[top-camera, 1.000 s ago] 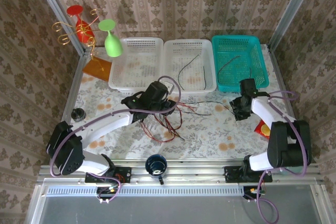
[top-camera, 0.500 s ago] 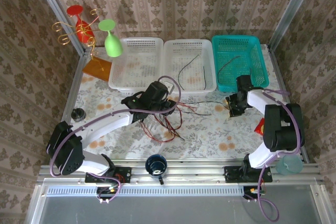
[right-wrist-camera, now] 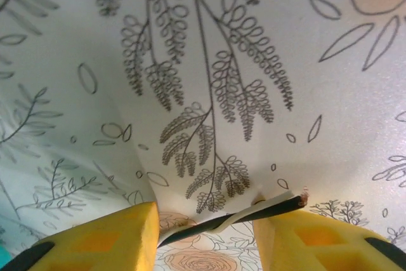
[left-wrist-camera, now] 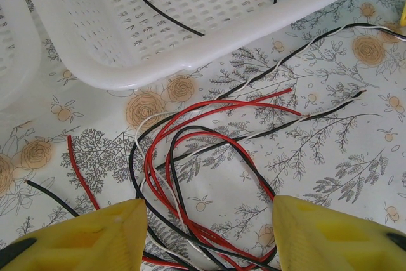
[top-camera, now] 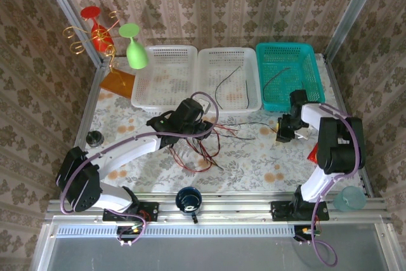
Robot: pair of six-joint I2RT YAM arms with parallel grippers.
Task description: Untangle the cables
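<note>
A tangle of thin red, black and white cables (top-camera: 206, 150) lies on the flowered cloth in the middle of the table. My left gripper (top-camera: 203, 135) hovers over it. In the left wrist view its yellow fingers (left-wrist-camera: 82, 236) stand wide apart, open, with the looped cables (left-wrist-camera: 190, 176) on the cloth between them. A black-and-white twisted cable (top-camera: 254, 125) runs right towards my right gripper (top-camera: 282, 132). In the right wrist view that gripper (right-wrist-camera: 206, 226) is open and pressed low on the puckered cloth. The twisted cable's end (right-wrist-camera: 235, 217) spans the gap and rests over the right finger (right-wrist-camera: 317, 239).
Two white baskets (top-camera: 144, 87) (top-camera: 252, 96) and a teal basket (top-camera: 317, 77) line the back; black cables lie in the middle and teal ones. A dark mug (top-camera: 188, 199) sits at the front edge, a red packet (top-camera: 314, 153) by the right arm, a glass rack (top-camera: 95, 36) at back left.
The right arm has swung its elbow inward and up, and its gripper has shifted slightly left onto the twisted cable's end. The left arm and the tangle have not moved.
</note>
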